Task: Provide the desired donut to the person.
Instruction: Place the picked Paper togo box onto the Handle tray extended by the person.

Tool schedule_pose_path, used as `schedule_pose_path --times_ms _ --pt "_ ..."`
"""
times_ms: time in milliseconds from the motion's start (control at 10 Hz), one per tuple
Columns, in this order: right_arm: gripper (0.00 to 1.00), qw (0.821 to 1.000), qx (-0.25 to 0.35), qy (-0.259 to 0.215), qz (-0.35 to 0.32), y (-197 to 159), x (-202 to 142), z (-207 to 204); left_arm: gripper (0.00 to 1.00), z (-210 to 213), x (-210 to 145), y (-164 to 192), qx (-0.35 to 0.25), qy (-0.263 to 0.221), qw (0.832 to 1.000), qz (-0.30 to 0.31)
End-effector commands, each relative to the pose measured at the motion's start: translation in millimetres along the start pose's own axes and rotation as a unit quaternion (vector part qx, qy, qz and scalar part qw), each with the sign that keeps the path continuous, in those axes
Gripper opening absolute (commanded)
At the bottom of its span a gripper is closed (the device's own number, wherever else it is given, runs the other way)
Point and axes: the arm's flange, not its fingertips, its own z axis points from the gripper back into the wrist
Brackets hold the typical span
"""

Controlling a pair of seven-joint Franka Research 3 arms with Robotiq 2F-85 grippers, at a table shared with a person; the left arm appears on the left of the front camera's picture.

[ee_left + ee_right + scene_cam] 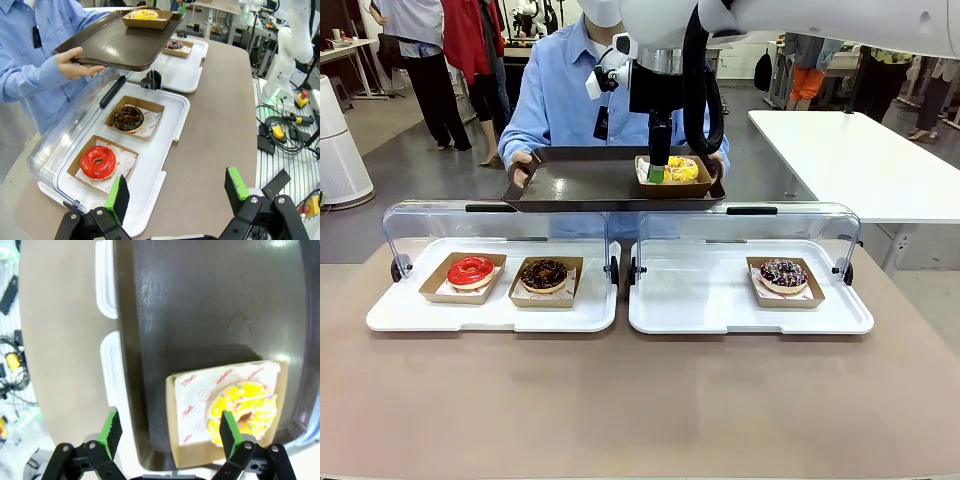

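- Looking across the table (640,400), we see the person (555,100) at the far side holding a brown serving tray (580,185) level with both hands, above the far edge of the display cases.
- We find the yellow donut (682,168), dotted with sprinkles, in its cardboard box (705,180) on that serving tray, near the corner on the robot's right.
- We see the right gripper (657,172) hanging straight down over the box, its green pad at the box's left edge.
- From the right wrist, we see the right gripper (170,432) with its jaws spread wide. One pad sits in front of the yellow donut (242,412) and the other is out over the tray's rim. The fingers grip nothing.
- We cannot tell whether that pad touches the box (190,405) or hangs just above it.
- From the left wrist, we see the left gripper (176,189) spread wide too and empty, well back from the left white tray (165,115).
- We count a red donut (470,270) and a chocolate donut (544,273) side by side in boxes on that left tray.
- We see one dark sprinkled donut (783,273) boxed on the right white tray (700,300).
- We note that both clear lids (440,222) stand raised at the back.
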Motion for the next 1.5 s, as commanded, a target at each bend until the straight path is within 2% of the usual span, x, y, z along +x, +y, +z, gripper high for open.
schedule_pose_path --times_ms 0,300,500,700,900,1100,1200,1400 --pt "1.00 0.999 0.037 -0.004 0.017 31 -24 21 1.00 1 0 1 0.002 -0.013 1.000 -0.007" --pt "1.00 0.999 0.032 -0.010 0.040 96 -92 41 1.00 1 0 1 0.002 -0.013 1.000 -0.007" --pt "1.00 0.998 0.026 -0.006 0.063 119 -133 27 1.00 1 0 1 0.002 -0.013 1.000 -0.007" --pt "1.00 0.998 0.033 -0.009 0.055 131 -162 3 1.00 1 0 1 0.002 -0.013 1.000 -0.007" --pt "1.00 0.998 0.030 -0.011 0.045 131 -174 -13 1.00 1 0 1 0.002 -0.013 1.000 -0.007" --pt "1.00 0.999 0.026 0.000 0.023 112 -170 -22 1.00 1 0 1 0.002 -0.013 1.000 -0.007" --pt "1.00 0.999 0.035 0.006 0.039 128 -179 -15 1.00 1 0 1 0.002 -0.013 1.000 -0.007" --pt "1.00 0.999 0.035 0.006 0.039 128 -179 -15 1.00 1 0 1 0.002 -0.013 1.000 -0.007"
